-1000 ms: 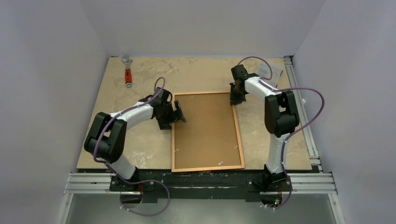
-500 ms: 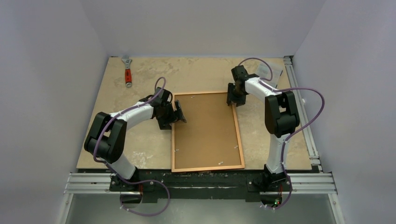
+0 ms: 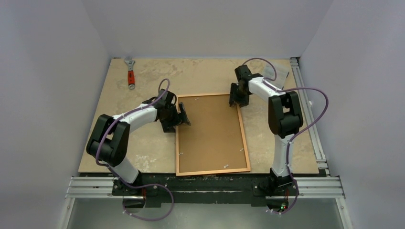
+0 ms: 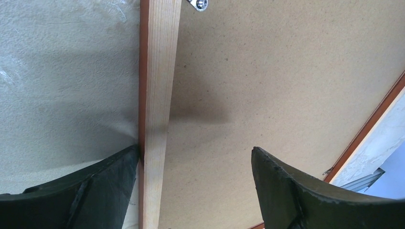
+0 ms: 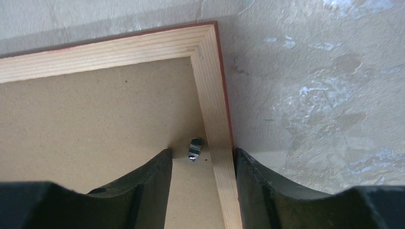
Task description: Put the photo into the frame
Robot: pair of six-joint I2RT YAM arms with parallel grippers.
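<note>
The frame (image 3: 212,172) is a thin orange-brown wooden rectangle lying back side up in the middle of the table. A plain brown panel, the frame's backing board, fills it; the front side is hidden. My left gripper (image 3: 184,114) is open astride the frame's left rail (image 4: 155,95), one finger (image 4: 95,191) on the table side and the other over the brown panel (image 4: 267,86). My right gripper (image 3: 236,98) is open at the far right corner, straddling the right rail (image 5: 215,109) and a small metal clip (image 5: 195,149). Its outer finger (image 5: 267,191) lies against the rail's outer edge.
A red-handled adjustable wrench (image 3: 130,74) lies at the far left of the table. A clear plastic object (image 3: 284,71) sits at the far right corner, partly behind the right arm's cable. Metal rails run along the right edge (image 3: 310,124) and the front edge (image 3: 210,187).
The right gripper's jaws have spread from shut to open, and it has shifted slightly left and farther along the frame's far right corner. The left arm and the frame have not moved.
</note>
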